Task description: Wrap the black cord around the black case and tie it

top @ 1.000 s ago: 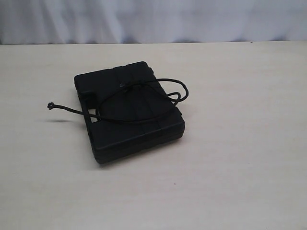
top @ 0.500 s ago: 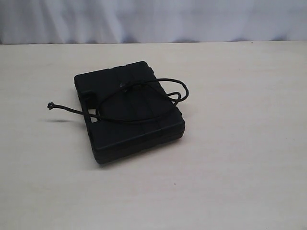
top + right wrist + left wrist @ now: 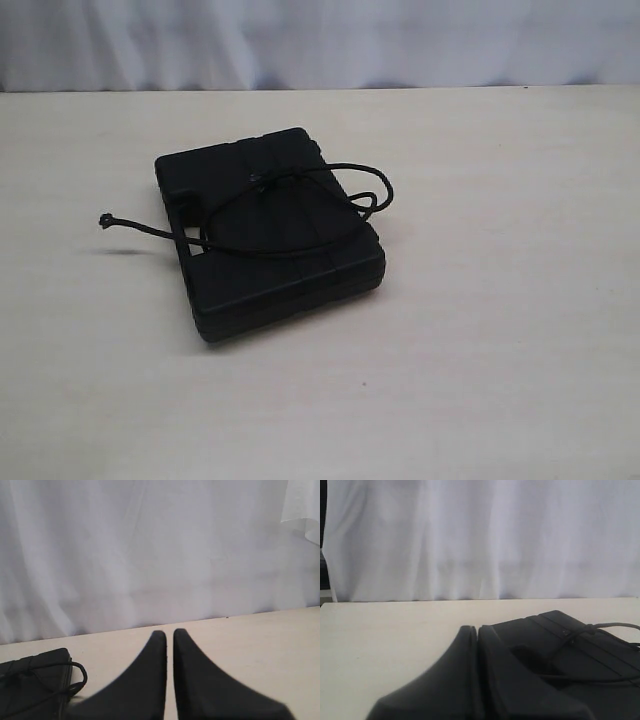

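Observation:
The black case (image 3: 285, 290) lies flat on the table, left of centre in the exterior view. The black cord (image 3: 372, 180) rests in a loose loop over its lid, passes by the handle cutout, and one knotted end (image 3: 104, 221) sticks out to the left above the table. Neither gripper shows in the exterior view. My left gripper (image 3: 477, 628) is shut and empty, with the case (image 3: 600, 655) and cord (image 3: 615, 626) just beyond it. Shut and empty too, my right gripper (image 3: 169, 632) sits well away from the case (image 3: 30, 685) and a cord loop (image 3: 80, 677).
The pale wooden table (image 3: 500, 300) stretches wide on every side of the case. A white curtain (image 3: 320, 40) hangs along the table's far edge.

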`<action>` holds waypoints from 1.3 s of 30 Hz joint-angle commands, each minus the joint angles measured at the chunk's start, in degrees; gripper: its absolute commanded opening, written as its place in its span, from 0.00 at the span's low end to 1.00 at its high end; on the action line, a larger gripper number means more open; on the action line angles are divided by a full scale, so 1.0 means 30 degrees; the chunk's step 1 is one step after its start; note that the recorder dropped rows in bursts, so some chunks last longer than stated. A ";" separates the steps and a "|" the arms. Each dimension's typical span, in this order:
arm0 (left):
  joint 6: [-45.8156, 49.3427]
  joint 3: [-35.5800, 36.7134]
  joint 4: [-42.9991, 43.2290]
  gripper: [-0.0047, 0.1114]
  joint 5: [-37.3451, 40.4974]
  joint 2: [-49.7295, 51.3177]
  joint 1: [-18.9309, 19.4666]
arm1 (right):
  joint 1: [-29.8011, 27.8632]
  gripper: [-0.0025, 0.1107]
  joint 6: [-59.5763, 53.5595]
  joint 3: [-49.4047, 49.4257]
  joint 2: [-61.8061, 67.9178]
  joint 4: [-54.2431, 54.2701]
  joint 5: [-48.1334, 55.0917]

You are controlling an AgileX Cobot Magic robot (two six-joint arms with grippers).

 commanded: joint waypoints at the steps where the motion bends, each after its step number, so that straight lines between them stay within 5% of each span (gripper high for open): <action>1: -0.0058 0.0040 0.0169 0.04 -0.0061 -0.0021 0.0077 | 0.0031 0.06 -0.0294 0.0057 -0.0092 -0.0732 0.1717; 20: -0.0058 0.0040 0.0169 0.04 -0.0061 -0.0021 0.0077 | 0.0031 0.06 0.0232 0.0057 -0.0092 -0.0828 0.1905; 25: -0.0058 0.0040 0.0248 0.04 -0.0103 -0.0021 0.0077 | -0.0014 0.06 0.0198 0.0057 -0.0092 -0.0828 0.5464; 30: -0.0058 0.0040 0.0248 0.04 -0.0103 -0.0021 0.0077 | -0.0014 0.06 0.0198 0.0057 -0.0092 -0.0598 0.5206; 39: -0.0058 0.0040 0.0248 0.04 -0.0103 -0.0021 0.0077 | -0.0014 0.06 0.0198 0.0057 -0.0092 0.2966 0.5526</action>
